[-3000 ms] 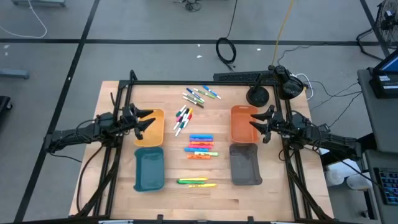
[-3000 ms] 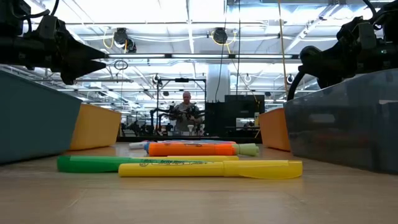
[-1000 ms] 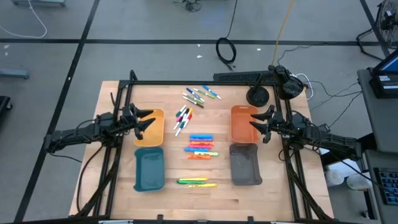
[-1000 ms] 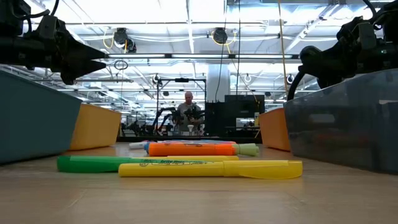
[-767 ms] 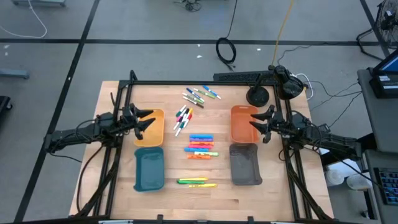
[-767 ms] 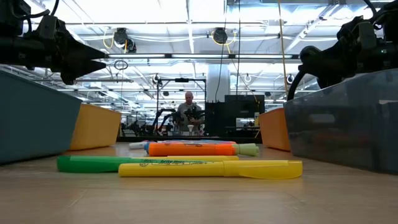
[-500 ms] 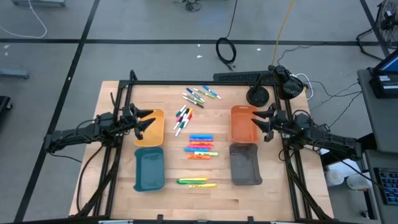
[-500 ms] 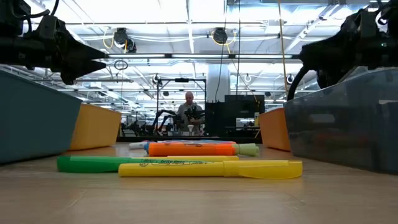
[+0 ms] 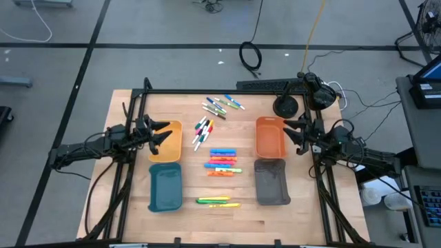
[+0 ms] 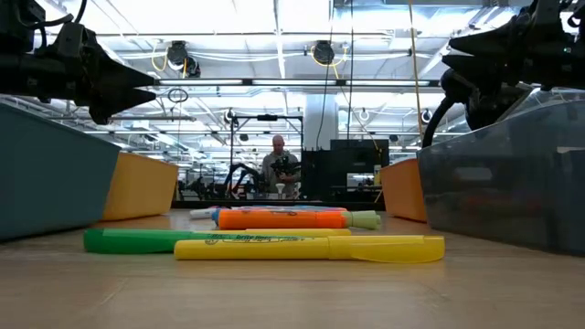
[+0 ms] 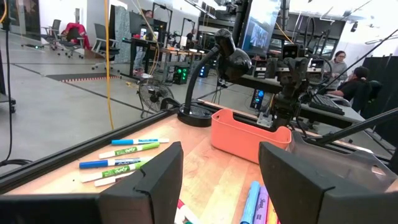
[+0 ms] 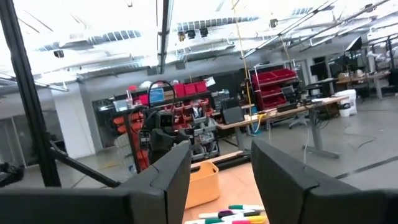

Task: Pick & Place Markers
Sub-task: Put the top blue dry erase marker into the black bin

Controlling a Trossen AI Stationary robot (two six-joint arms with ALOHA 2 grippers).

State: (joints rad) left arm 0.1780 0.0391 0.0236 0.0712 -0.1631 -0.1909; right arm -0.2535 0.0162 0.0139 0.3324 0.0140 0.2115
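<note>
Jaws first: my left gripper has its two dark fingers spread apart and holds nothing, and so does my right gripper. In each wrist view the gap between the fingers shows only table and room beyond.

My left gripper hangs over the yellow-orange rectangular plastic tray. My right gripper hangs at the outer edge of the orange rectangular plastic tray, tipped upward. Every place below is given from that orange tray.

All the markers lie on the bare wooden table, between the orange tray and the yellow-orange one. Just beside the orange tray, toward my left arm, sits the stack of thick blue, pink and orange highlighters, long axes running from tray to tray. Farther toward my left arm lies a fan of thin white pens with coloured caps. Toward the far edge lies a second thin-pen cluster. Beside the near end of the grey tray, toward my left arm, lie the green and yellow highlighters.

I judge my left gripper slightly nearer the highlighter stack, which it would have to grip across the width.
</note>
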